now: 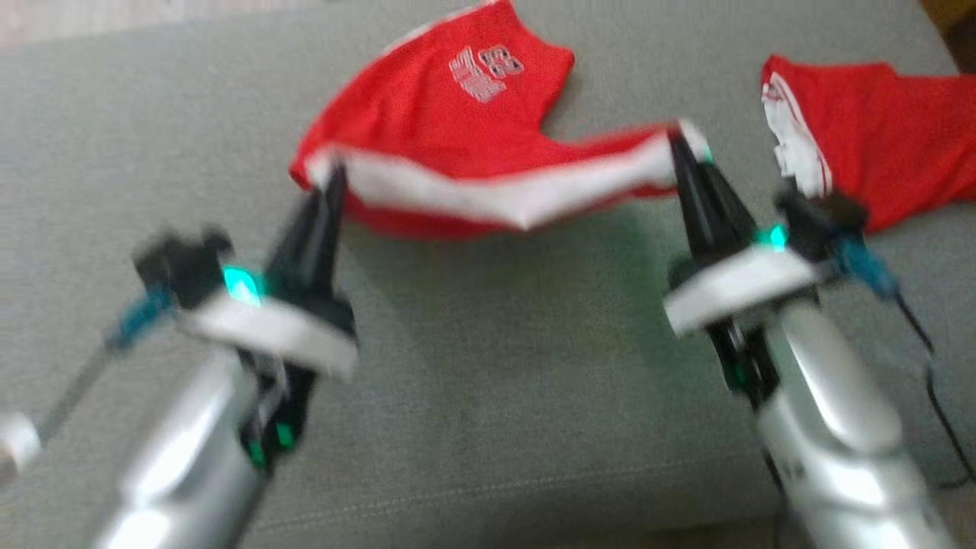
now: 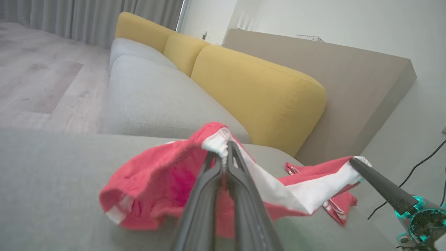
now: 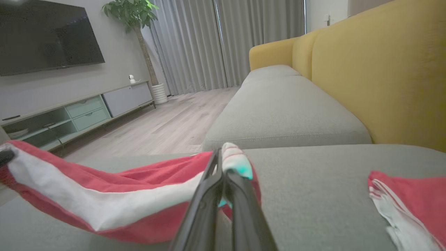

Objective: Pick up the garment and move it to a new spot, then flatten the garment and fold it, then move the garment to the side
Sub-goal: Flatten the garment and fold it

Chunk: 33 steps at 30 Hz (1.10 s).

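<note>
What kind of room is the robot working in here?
Most likely a home living room: a grey sofa with yellow back cushions, a wall-mounted television above a low cabinet, and a potted plant beside long curtains.

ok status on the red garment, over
Left hand shut on garment, white edge. Right hand shut on same edge, band stretched between them. Second red garment lies on the cushion near the right hand.

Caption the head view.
Left gripper and right gripper pinch the white band of the red garment, stretched over the grey cushion.
</note>
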{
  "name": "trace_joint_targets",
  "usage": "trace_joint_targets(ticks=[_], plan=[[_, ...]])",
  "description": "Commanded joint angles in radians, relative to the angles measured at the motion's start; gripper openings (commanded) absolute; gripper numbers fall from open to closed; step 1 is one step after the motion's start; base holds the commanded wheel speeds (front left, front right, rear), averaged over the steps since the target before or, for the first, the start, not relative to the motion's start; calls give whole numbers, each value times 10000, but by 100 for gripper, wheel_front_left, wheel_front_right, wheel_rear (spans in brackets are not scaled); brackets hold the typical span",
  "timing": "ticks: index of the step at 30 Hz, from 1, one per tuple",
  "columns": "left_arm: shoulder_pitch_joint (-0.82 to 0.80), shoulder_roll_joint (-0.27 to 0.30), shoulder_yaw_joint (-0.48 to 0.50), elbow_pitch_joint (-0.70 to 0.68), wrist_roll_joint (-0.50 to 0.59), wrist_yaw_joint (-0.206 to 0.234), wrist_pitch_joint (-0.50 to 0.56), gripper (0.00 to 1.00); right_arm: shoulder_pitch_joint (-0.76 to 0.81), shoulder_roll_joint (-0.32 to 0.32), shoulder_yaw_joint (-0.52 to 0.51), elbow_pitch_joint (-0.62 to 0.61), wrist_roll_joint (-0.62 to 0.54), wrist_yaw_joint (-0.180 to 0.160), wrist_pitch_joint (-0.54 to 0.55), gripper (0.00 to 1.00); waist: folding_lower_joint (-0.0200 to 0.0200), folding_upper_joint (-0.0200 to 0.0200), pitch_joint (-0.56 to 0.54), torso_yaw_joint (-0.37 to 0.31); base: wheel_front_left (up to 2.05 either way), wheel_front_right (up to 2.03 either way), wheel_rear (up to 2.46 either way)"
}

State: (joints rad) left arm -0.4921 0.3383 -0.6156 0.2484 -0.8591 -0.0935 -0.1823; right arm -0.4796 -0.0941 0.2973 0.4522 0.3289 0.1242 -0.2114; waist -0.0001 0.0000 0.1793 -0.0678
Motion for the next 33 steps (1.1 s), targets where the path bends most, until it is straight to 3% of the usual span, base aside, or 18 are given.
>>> trace_joint_targets(ticks=[1, 12, 15, 19, 25, 33], plan=[[29, 340, 373, -676, -92, 140, -187, 0, 249, -42, -29, -667, 14, 65, -108, 0, 1, 0, -417, 167, 0, 0, 0], [4283, 531, 68, -3857, -365, 1869, -496, 0, 4938, 190, -1463, -5385, -626, 65, 1589, 0, 1, 0, -1552, 254, 0, 0, 0], [4821, 452, -51, -4318, -454, 2108, -505, 0, 5670, 255, -1736, -6415, -857, 65, 2212, 0, 1, 0, -1611, 407, 0, 0, 0], [4971, 330, -197, -4409, -524, 2207, -415, 0, 5801, 225, -1914, -6896, -1215, 65, 2731, 0, 1, 0, -1534, 661, 0, 0, 0], [4552, -279, -91, -3562, -1042, 2322, -201, 0, 4387, -291, -1736, -6188, -1464, 65, 3389, 0, 1, 0, -956, 1301, 0, 0, 0], [2930, -1556, 280, -1561, -1710, 2064, -171, 0, 760, -1157, -954, -2973, -899, 65, 3935, 0, 1, 0, 151, 2191, 0, 0, 0]])
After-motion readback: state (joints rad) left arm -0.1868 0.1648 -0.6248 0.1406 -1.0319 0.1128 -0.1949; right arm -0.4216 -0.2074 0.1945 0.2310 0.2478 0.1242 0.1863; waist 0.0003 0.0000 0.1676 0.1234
